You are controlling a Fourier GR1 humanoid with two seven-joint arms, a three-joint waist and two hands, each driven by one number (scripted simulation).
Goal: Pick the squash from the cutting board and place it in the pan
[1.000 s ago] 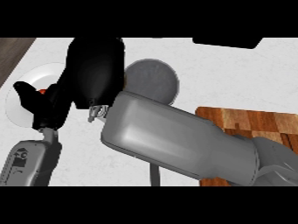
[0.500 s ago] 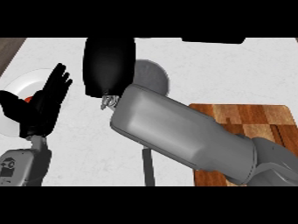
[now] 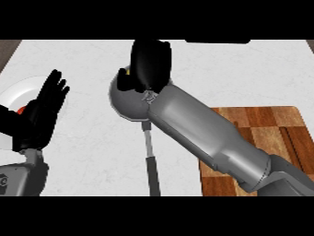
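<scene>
Right hand above pan, fingers curled round squash, which shows only as a yellow sliver. No squash on board: carry judged complete, release remaining. Left hand open, resting left.

Yellow squash over grey pan
</scene>
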